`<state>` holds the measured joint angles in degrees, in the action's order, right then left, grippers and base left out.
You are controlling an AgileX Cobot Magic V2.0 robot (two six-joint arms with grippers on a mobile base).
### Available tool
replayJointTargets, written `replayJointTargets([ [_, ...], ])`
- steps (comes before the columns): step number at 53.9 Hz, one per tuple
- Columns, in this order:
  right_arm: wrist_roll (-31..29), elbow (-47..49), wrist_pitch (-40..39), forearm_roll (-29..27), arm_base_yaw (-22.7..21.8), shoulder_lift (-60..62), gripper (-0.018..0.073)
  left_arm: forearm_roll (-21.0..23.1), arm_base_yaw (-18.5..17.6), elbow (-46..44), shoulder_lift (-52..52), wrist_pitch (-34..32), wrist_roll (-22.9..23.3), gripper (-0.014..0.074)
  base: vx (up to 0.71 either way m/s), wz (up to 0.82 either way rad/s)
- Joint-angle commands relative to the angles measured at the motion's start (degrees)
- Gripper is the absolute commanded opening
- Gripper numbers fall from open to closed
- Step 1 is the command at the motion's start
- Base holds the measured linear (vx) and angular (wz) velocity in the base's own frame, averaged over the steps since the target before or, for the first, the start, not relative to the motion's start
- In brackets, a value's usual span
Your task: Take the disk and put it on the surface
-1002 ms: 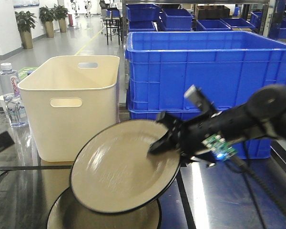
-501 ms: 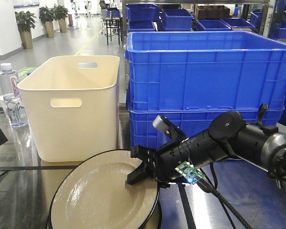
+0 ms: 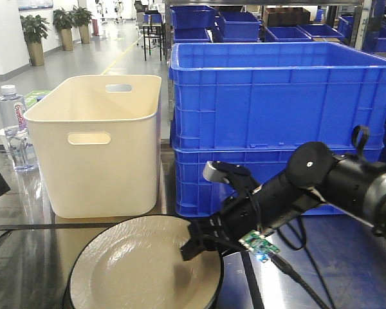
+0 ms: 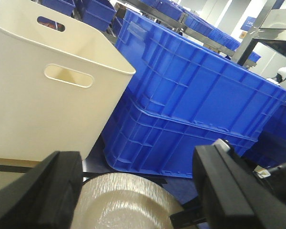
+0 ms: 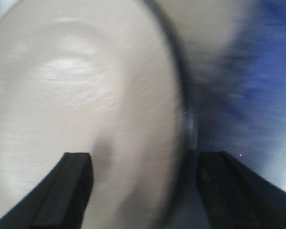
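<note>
The disk (image 3: 141, 267) is a beige plate with a black rim. It lies flat on another such plate, near the front edge. My right gripper (image 3: 196, 243) hovers low at the plate's right rim, open. In the right wrist view its gripper (image 5: 148, 191) has one finger over the blurred plate (image 5: 76, 95) and the other beyond the rim, above the bluish surface (image 5: 248, 119). The left gripper (image 4: 143, 191) is open and empty, with the plate (image 4: 124, 200) showing below, between its wide-set fingers.
A cream bin (image 3: 96, 141) with handle slots stands behind the plate on the left. Stacked blue crates (image 3: 276, 116) stand behind on the right. A water bottle (image 3: 13, 129) is at the far left. The right arm's cable (image 3: 296, 277) trails over the table.
A second ago the right gripper held the plate tilted in the air. The plate has come down flat, the right arm has dropped with it, and its fingers now stand apart.
</note>
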<state>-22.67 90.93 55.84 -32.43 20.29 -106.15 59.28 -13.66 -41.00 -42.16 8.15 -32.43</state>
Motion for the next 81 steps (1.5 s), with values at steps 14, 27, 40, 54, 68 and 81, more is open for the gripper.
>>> replayJointTargets([
  [14, 4.28, 1.74, -3.09, 15.53, -0.38, 15.54, 0.0538, -1.72, -0.11, -1.65, 0.28, -2.70, -2.51, 0.0563, 0.00, 0.00],
  [27, 4.28, 1.74, -8.03, 15.63, -0.38, 23.28, 0.0421, -4.10, -0.11, -1.65, 0.28, -2.69, -4.85, 0.0370, 0.00, 0.00],
  [40, 5.30, 1.74, -6.72, 15.65, -0.38, 25.32, 0.0274, -3.99, -0.11, -1.65, 0.28, -2.30, -4.78, 0.0055, 0.00, 0.00],
  [54, 5.30, 1.74, -6.60, 15.65, -0.38, 25.32, 0.0169, -3.99, -0.11, -1.65, 0.28, -2.30, -4.78, -0.0008, 0.00, 0.00],
  [68, 5.30, 1.74, -6.60, 15.65, -0.38, 25.32, 0.0162, -3.99, -0.11, -1.65, 0.28, -2.30, -4.78, -0.0008, 0.00, 0.00],
  [81, 5.30, 1.74, -6.60, 15.60, -0.38, 25.32, 0.0162, -6.98, -0.11, -1.65, 0.35, -2.29, -4.78, -0.0009, 0.00, 0.00],
])
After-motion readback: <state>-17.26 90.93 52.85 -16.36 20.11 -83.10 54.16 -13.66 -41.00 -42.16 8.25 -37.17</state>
